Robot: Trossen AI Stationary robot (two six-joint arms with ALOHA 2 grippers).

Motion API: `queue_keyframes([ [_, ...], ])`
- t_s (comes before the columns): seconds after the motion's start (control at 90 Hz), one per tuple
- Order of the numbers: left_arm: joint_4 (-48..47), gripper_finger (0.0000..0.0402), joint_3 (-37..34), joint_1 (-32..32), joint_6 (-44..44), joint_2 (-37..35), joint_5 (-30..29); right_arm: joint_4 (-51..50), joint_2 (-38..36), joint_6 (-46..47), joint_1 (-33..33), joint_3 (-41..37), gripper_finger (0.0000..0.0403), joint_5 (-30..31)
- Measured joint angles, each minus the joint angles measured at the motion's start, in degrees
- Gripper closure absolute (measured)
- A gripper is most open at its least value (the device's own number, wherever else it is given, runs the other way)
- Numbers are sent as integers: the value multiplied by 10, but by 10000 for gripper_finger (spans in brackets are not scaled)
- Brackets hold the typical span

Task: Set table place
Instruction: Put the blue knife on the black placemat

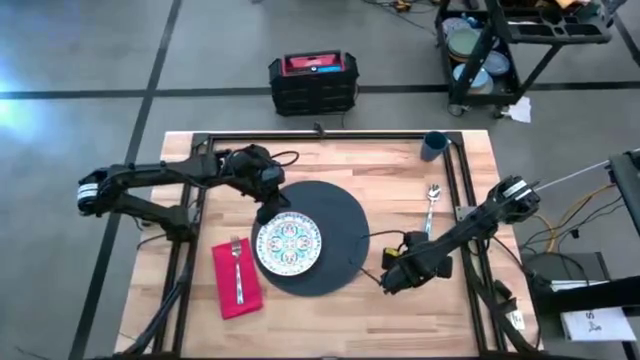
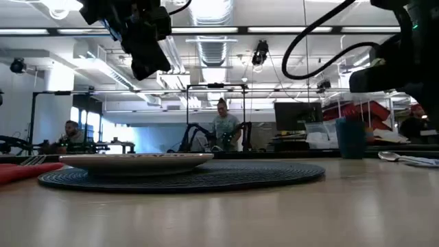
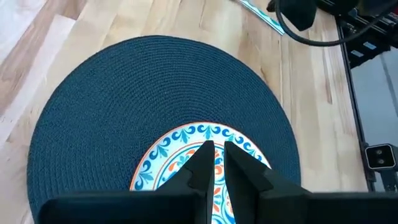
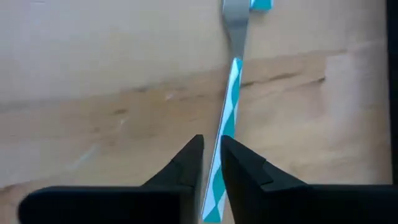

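Note:
A small white patterned plate [image 1: 290,243] lies on the round dark mat [image 1: 335,215]. To the mat's left, a silver fork [image 1: 238,262] rests on the red napkin [image 1: 236,282]. A spoon [image 1: 432,203] lies on the wood to the mat's right, and the dark blue cup [image 1: 434,146] stands at the far right. My left gripper [image 3: 215,151] hovers shut above the plate's far-left rim, well clear of it in the low view. My right gripper [image 4: 211,144] is right of the mat's near side, shut on a knife [image 4: 235,37] with a teal-and-white handle. My right gripper pinches the knife's teal-and-white handle [image 4: 227,118] between its two fingers. The knife runs along the fingers, its silver blade [image 4: 235,25] pointing out past the fingertips. Whether the blade rests on the table does not show.
Black rails [image 1: 455,190] run along the tabletop's far, left and right sides. A black and red case [image 1: 313,82] sits on the floor beyond the far edge. Bare wood [image 1: 340,320] lies near the front edge. People stand in the room behind [image 2: 223,123].

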Motion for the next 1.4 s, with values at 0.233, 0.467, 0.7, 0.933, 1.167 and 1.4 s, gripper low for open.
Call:
queue_keyframes([
  [0.233,0,381,0,0,0,0,0,5,0,5,0,-31,264,-8],
  [0.467,0,381,0,0,0,0,0,75,0,9,0,-78,257,-21],
  [0.7,1,381,0,0,0,0,0,138,-3,13,-1,-114,300,-24],
  [0.933,0,381,0,0,0,0,0,140,-3,10,-1,-117,387,-20],
  [1.167,1,381,0,0,-2,0,0,79,-7,6,1,-94,398,-13],
  [1.4,16,381,0,0,-2,0,0,22,-30,-26,0,3,399,110],
])
